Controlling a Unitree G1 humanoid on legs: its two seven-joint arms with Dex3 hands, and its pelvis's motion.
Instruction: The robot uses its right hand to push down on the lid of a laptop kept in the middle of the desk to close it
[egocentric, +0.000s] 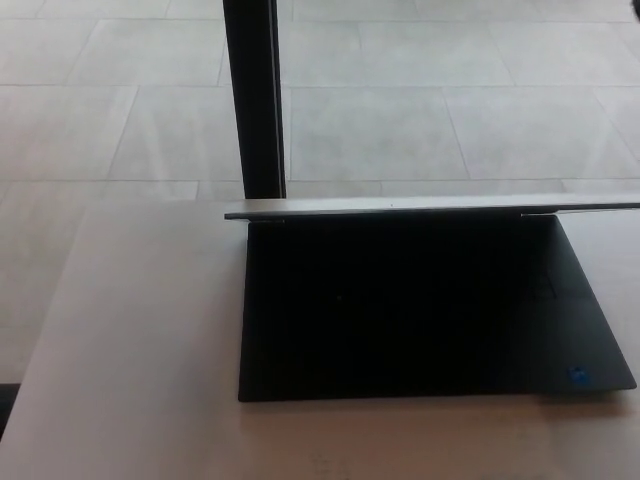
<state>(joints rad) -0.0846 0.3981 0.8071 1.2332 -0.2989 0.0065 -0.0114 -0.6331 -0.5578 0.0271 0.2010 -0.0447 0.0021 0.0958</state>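
Laptop (420, 310) sits open on the pale surface (130, 360), right of middle, its right side cut off by the frame. Silver lid (420, 207) edge-on above the black base. Bare surface to the left and in front. Blue sticker (578, 377) at the front right corner, unreadable. Black post (255, 100) behind, tiled floor (450, 100) beyond. Only a dark bit of the right hand shows at the top right corner, so fingers can't be judged.

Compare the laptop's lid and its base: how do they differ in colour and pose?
The lid shows only as a thin silver-grey edge, raised above the desk; the base is a broad black surface lying flat on the desk. The base carries a small blue sticker near its front right corner; the lid's edge shows no marking. Both are joined at the back.
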